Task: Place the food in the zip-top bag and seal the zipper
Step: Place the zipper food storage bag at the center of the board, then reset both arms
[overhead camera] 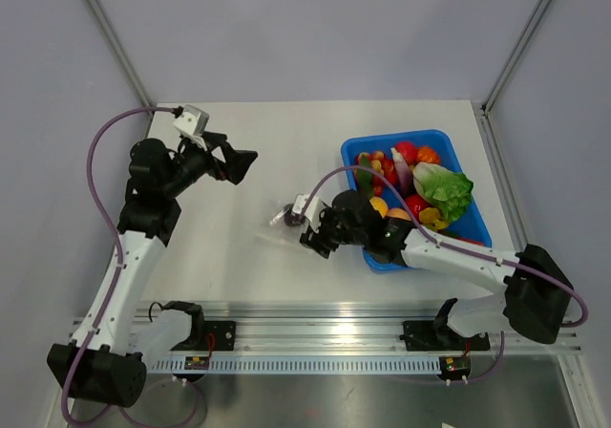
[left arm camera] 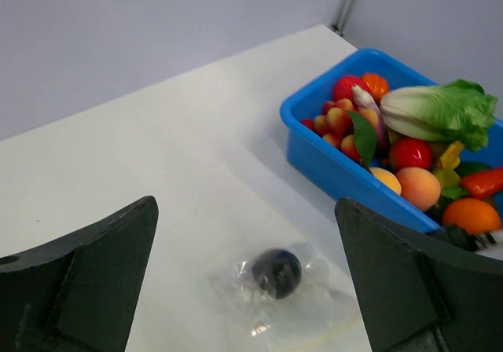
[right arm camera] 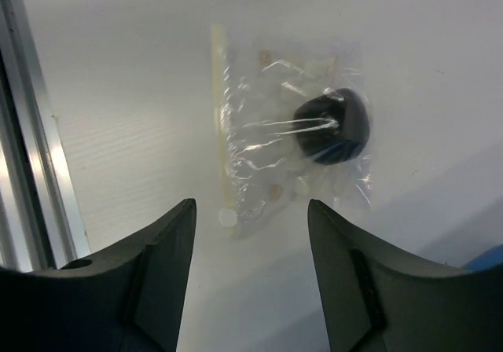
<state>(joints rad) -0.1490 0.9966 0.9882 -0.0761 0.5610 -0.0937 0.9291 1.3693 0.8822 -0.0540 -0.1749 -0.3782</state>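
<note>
The food (right arm camera: 334, 126), a small dark round fruit, lies inside the zip-top bag (right arm camera: 275, 155), a clear crinkly pouch flat on the white table. Both also show in the left wrist view, food (left arm camera: 277, 272) in bag (left arm camera: 306, 309), and from above, food (overhead camera: 284, 214). The zipper (right arm camera: 219, 108) is a pale strip along the pouch's edge; I cannot tell whether it is pressed closed. My right gripper (right arm camera: 251, 207) stands open just short of the bag, touching nothing. My left gripper (left arm camera: 245, 204) is wide open, raised and well back from the bag. From above: left gripper (overhead camera: 243, 168), right gripper (overhead camera: 307, 232).
A blue tray (overhead camera: 401, 138) full of toy fruits and vegetables, with a green cabbage (overhead camera: 444, 189), stands to the right of the bag, partly under my right arm. The tray (left arm camera: 338, 171) shows in the left wrist view too. A metal rail (right arm camera: 31, 155) runs along the table's near edge.
</note>
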